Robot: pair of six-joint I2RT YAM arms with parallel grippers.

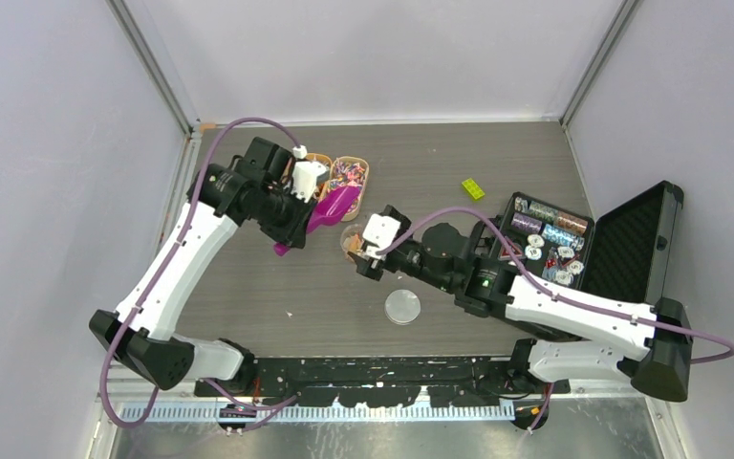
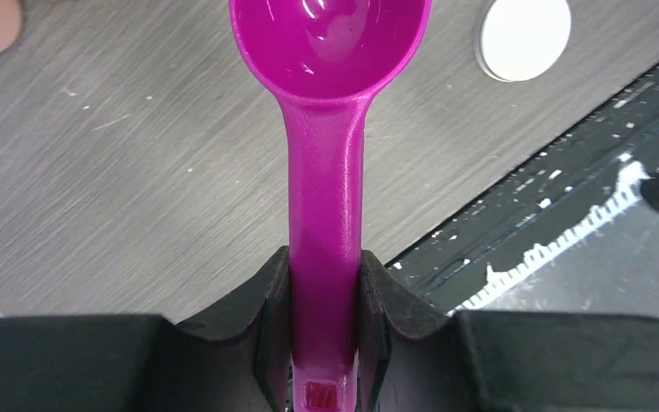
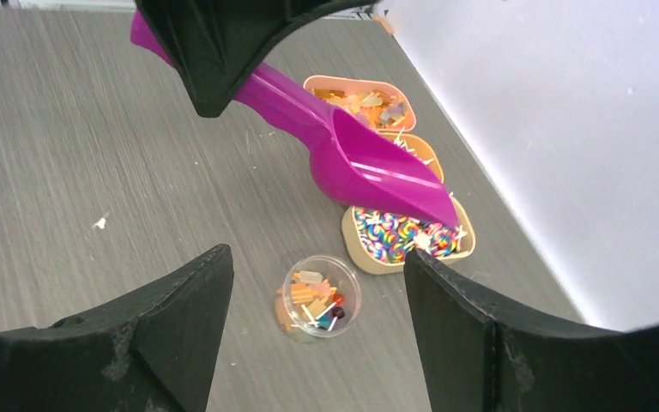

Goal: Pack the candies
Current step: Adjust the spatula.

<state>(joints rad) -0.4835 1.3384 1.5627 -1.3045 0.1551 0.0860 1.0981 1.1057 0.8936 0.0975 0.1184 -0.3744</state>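
Observation:
My left gripper (image 1: pixel 296 228) is shut on the handle of a magenta scoop (image 1: pixel 333 208), with both fingers pressed on the handle in the left wrist view (image 2: pixel 324 292). The scoop's bowl (image 2: pixel 330 43) looks empty. Its tip hangs over a tan tray of mixed swirl candies (image 3: pixel 395 236), and a peach tray of orange candies (image 3: pixel 365 99) sits further left. A small clear cup (image 3: pixel 320 296) on the table holds a few orange and mixed candies. My right gripper (image 3: pixel 317 259) is open and empty, with its fingers well above the cup (image 1: pixel 351 239).
A round clear lid (image 1: pixel 402 307) lies near the table's front centre. An open black case (image 1: pixel 631 239) with poker chips (image 1: pixel 545 239) stands at the right. A yellow-green brick (image 1: pixel 472 188) lies just to the left of it. Walls close off the back and sides.

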